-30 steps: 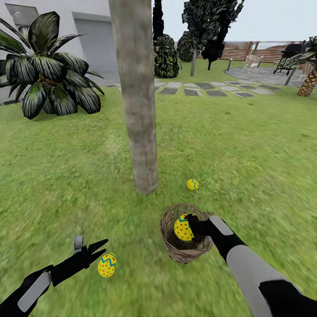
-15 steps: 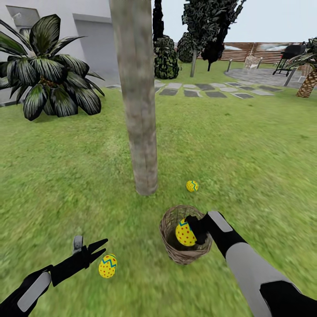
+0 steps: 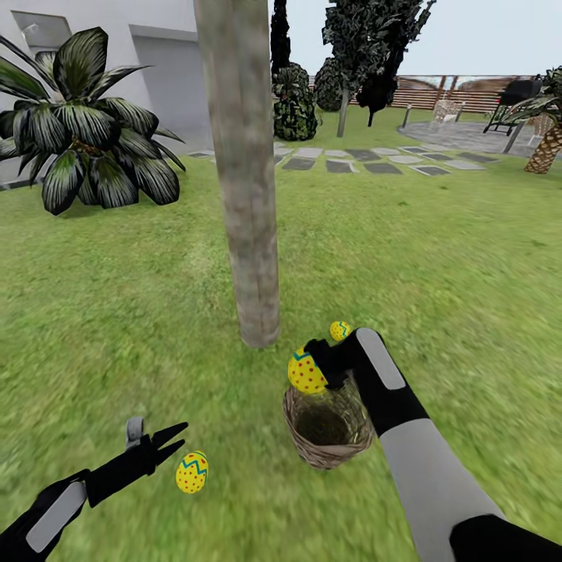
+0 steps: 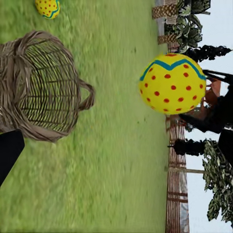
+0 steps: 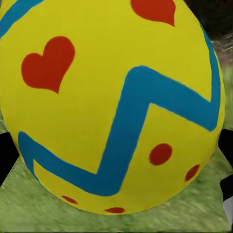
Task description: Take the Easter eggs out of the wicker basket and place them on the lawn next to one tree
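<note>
My right pincer (image 3: 318,367) has lifted its Easter egg (image 3: 305,371) clear of the wicker basket (image 3: 328,430), now above the rim nearest the tree (image 3: 247,195).

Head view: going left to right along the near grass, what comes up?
Left gripper → egg on the grass → held egg → right gripper shut on it, above the basket.

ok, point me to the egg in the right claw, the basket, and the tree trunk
held egg (image 3: 305,371), head view, yellow shell left of the claw
wicker basket (image 3: 328,451), head view, near outer wall
tree trunk (image 3: 250,234), head view, middle of the bark
</note>
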Motion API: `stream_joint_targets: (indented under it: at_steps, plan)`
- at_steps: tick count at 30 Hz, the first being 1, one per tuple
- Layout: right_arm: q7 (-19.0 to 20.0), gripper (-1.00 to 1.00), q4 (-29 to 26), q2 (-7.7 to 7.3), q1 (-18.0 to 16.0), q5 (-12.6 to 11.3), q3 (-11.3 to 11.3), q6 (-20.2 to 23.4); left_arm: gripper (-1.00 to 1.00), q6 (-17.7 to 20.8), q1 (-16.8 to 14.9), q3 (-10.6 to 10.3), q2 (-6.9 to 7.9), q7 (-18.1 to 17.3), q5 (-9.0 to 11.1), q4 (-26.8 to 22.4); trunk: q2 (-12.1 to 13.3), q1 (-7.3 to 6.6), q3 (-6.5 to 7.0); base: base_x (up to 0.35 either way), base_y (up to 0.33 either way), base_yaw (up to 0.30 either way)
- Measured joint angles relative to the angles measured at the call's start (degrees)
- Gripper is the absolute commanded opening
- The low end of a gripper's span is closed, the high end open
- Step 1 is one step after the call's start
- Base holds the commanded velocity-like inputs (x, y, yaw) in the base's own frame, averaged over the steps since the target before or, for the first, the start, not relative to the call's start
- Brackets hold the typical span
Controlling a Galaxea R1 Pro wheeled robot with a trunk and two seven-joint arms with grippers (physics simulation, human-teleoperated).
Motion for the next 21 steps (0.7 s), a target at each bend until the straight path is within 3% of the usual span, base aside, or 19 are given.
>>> stream_joint_targets:
  at_steps: [3, 4, 5, 7, 8, 10, 11, 13, 14, 17, 19, 21]
  plan:
    - [2.23, -1.0, -2.54, 0.0, 0.05, -4.18, 0.98, 9.23, 1.0, 0.0, -0.01, 0.06, 0.17, -0.1, -0.05, 0.07, 0.0, 0.0, 0.0, 0.0, 0.0, 0.0]
    - [7.6, -1.0, -2.82, -0.04, 0.06, -5.38, 1.11, 15.25, 1.0, -0.01, -0.02, 0.84, 1.0, 0.04, -0.1, 0.46, 0.0, 0.0, 0.0, 0.042, 0.082, 0.0]
    - [14.32, -1.0, -2.62, -0.05, 0.07, -5.33, 1.19, 19.81, 1.0, 0.05, -0.02, 3.68, 2.52, -0.05, -0.06, 1.55, 0.0, 0.0, 0.0, 0.07, 0.169, 0.0]
    - [20.91, -1.0, -2.47, -0.37, 0.18, -5.15, 2.62, 23.96, 1.0, 1.94, -0.03, 8.49, 5.09, -0.16, -0.02, 2.47, 0.0, 0.0, 0.0, 0.091, 0.232, 0.0]
    - [24.19, -1.0, -2.48, -0.59, 0.27, -5.16, 5.17, 26.14, 1.0, 3.35, -0.01, 10.17, 6.23, -0.18, -0.07, 2.62, 0.0, 0.0, 0.0, 0.096, 0.12, 0.0]
    - [32.43, -1.0, -2.69, -1.12, 0.34, -3.13, 12.38, 28.0, 1.0, 4.26, 0.04, 11.35, 7.98, -0.24, -0.39, 2.63, 0.0, 0.0, 0.0, 0.11, 0.126, 0.0]
    - [37.73, -1.0, -2.77, -1.84, 0.34, -0.21, 15.73, 28.16, 1.0, 4.34, 0.04, 11.52, 8.89, -0.24, -0.44, 2.5, 0.0, 0.0, 0.0, 0.127, 0.223, 0.0]
    - [52.56, -1.0, -2.53, -3.53, 0.4, 8.93, 20.29, 27.4, 1.0, 4.39, 0.06, 11.65, 10.59, -0.32, -0.48, 2.41, 0.0, 0.0, 0.0, 0.131, 0.247, 0.0]
    - [63.3, -1.0, -2.08, -4.67, 0.75, 16.0, 21.67, 25.67, 1.0, 4.4, 0.06, 11.81, 11.2, -1.37, -0.48, 2.44, 0.0, 0.0, 0.0, 0.108, 0.259, 0.0]
    - [86.91, -1.0, 2.23, -5.97, 2.14, 31.46, 22.8, 18.85, 1.0, 4.4, 0.07, 11.88, 11.51, -5.85, -0.74, 2.54, 0.0, 0.0, -0.01, 0.023, 0.277, 0.0]
    - [94.92, -1.0, 5.33, -6.19, 2.33, 35.27, 22.86, 16.38, 1.0, 4.34, 0.07, 11.88, 11.53, -6.34, -0.84, 2.55, 0.0, 0.0, 0.0, 0.002, 0.282, 0.0]
    - [96.85, -1.0, 5.97, -6.58, 2.37, 36.0, 22.87, 14.61, 1.0, 4.32, 0.07, 11.82, 11.46, -6.41, -0.86, 2.55, 0.0, 0.0, 0.0, 0.0, 0.283, 0.0]
